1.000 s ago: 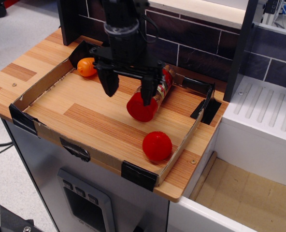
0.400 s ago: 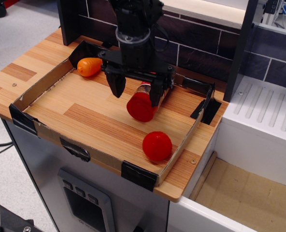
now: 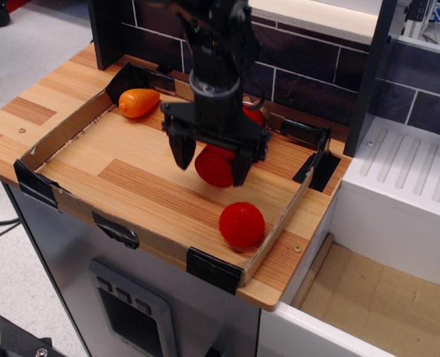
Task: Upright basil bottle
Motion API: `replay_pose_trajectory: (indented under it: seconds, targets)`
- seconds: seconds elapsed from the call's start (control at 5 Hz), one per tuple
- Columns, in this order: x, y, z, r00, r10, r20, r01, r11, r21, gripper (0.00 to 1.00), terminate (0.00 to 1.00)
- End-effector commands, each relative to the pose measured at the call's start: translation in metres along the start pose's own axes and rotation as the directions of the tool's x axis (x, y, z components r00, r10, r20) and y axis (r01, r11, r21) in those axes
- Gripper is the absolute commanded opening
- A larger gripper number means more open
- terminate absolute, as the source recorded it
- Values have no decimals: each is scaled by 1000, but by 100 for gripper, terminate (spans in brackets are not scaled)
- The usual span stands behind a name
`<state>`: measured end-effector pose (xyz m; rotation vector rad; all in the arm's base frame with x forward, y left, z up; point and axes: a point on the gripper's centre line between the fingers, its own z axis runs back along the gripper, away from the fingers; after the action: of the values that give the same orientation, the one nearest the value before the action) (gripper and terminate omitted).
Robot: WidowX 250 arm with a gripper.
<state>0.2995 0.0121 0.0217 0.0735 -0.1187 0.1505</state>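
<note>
The basil bottle (image 3: pixel 218 166) lies on its side in the shallow cardboard tray (image 3: pixel 62 132), its wide red cap facing the front. Its body and label are mostly hidden behind the gripper. My gripper (image 3: pixel 212 172) is low over the cap end with its jaws open. One dark finger (image 3: pixel 181 152) stands left of the cap and the other finger (image 3: pixel 242 165) stands right of it. I cannot tell whether the fingers touch the cap.
A red ball (image 3: pixel 241 224) sits near the tray's front right corner, close to the bottle. An orange carrot-shaped toy (image 3: pixel 138 102) lies at the tray's back left. A dark tiled wall (image 3: pixel 309 71) rises behind. A white ribbed surface (image 3: pixel 406 167) stands to the right.
My gripper has come down, with little sideways movement, to straddle the bottle's red cap. The bottle, ball and carrot toy have stayed put.
</note>
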Motion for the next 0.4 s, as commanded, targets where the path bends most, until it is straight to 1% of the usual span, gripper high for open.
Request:
replay_pose_trajectory:
  seconds: [0.0,0.2]
  targets:
    - [4,-1,1,998,-17,62,17,1000,6,100,0]
    - [7,-1,-2,997,-23,70,22,1000,8,100,0]
